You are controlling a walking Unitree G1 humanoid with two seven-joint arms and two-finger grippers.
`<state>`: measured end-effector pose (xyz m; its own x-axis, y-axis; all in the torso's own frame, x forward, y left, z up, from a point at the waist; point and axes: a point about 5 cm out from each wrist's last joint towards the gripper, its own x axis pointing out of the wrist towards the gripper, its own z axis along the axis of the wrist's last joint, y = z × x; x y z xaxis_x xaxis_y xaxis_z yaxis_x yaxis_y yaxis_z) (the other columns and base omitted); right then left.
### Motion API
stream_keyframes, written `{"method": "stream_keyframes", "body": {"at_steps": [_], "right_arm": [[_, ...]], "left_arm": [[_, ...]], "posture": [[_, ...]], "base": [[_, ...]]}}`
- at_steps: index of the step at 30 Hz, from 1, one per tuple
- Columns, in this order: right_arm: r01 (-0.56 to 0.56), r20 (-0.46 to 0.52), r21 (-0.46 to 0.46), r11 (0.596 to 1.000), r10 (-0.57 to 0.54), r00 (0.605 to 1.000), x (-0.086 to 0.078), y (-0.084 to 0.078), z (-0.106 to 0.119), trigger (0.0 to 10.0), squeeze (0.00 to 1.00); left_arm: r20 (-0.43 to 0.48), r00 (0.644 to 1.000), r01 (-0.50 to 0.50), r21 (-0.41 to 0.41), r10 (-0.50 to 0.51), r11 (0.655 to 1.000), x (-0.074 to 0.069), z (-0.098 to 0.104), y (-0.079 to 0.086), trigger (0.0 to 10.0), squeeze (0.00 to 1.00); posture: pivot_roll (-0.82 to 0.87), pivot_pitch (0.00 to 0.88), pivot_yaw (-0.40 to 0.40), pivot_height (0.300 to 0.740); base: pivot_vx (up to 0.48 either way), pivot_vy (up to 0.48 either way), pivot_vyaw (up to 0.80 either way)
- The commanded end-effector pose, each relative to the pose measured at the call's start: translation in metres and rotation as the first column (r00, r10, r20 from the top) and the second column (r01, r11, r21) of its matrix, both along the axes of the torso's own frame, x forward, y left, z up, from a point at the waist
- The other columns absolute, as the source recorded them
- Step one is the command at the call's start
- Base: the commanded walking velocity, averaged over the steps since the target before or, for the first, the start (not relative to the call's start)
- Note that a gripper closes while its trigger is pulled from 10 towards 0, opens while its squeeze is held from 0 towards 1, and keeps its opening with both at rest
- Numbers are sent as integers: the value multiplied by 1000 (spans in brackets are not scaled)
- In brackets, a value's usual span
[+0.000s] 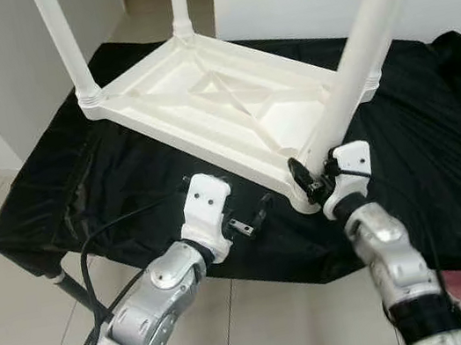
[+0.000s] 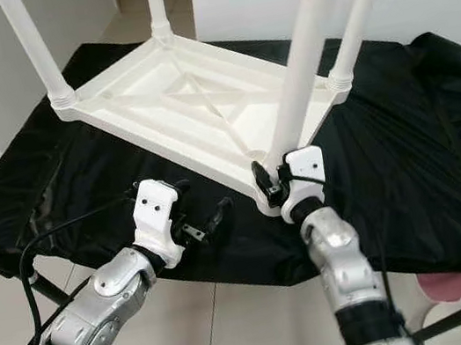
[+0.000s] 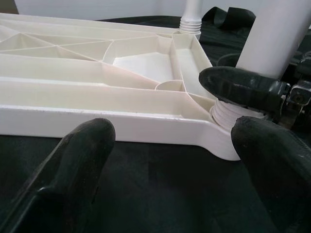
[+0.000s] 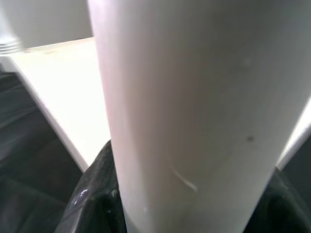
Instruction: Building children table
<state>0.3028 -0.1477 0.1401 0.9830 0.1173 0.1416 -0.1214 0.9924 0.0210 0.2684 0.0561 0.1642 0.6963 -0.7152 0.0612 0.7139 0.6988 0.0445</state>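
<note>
While your right gripper (image 1: pixel 319 176) was clamped on the near right leg (image 1: pixel 369 45) just above its threaded collar, the left gripper (image 1: pixel 252 219) stood spread and empty near the table's near edge. The upturned white table top (image 1: pixel 227 101) lay on the black cloth (image 1: pixel 442 153), three other legs already upright in their sockets. To finish well, you needed that leg square to its corner socket and turned fully home, the top steadied. No brand or lettering was readable.
</note>
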Motion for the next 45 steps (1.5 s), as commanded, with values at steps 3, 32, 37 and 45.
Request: {"method": "stream_keyframes", "body": {"at_steps": [3,32,37,45], "right_arm": [[133,-133,36,990,-127,983,-12,1,-27,10000,0],[-78,-18,90,993,80,997,-9,9,3,10000,1000],[-216,-19,9,976,216,976,-7,-2,3,10000,0],[-413,-21,-106,904,414,910,7,-8,8,10000,0]], "left_arm": [[3,970,242,29,-242,970,-11,-2,-8,10000,0],[-11,978,210,36,-210,977,-12,-7,-4,10000,0],[-9,978,207,40,-207,977,-11,-8,-4,10000,0],[-13,973,232,65,-231,971,-11,-12,-9,10000,0]], "posture": [[36,98,-50,740],[36,114,-46,740],[35,111,-46,740],[29,107,-42,740]], "base": [[0,0,0],[0,0,0],[0,0,0],[0,0,0]]}}
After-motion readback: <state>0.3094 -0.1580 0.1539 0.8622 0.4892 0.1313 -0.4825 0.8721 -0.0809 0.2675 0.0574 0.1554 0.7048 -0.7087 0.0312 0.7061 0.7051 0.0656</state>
